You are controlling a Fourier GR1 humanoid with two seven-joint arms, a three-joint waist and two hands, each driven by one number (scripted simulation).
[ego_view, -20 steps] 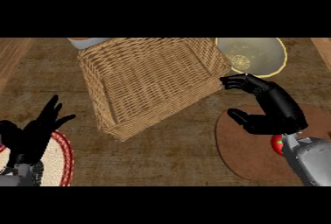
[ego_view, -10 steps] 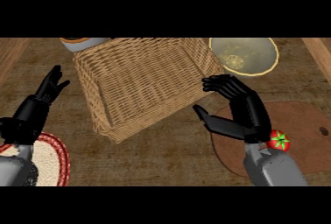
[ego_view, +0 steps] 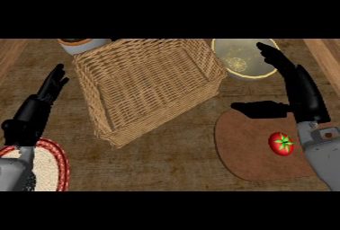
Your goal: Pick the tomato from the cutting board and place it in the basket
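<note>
Head view: tomato (ego_view: pixel 281 143) on board (ego_view: pixel 249 148) — ungrasped; right hand (ego_view: pixel 299 87) fingers straight, empty; basket (ego_view: pixel 149 85) awaits.

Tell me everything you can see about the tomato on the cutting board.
The tomato is small, round and glossy red, with a green star-shaped calyx facing up at the camera. It looks whole. It rests on the right part of the brown rounded cutting board, close beside the right arm's grey forearm. The right robot hand is open above it, toward the bowl, and does not hold it. Whether the forearm touches the tomato cannot be told. It lies well right of the wicker basket.
</note>
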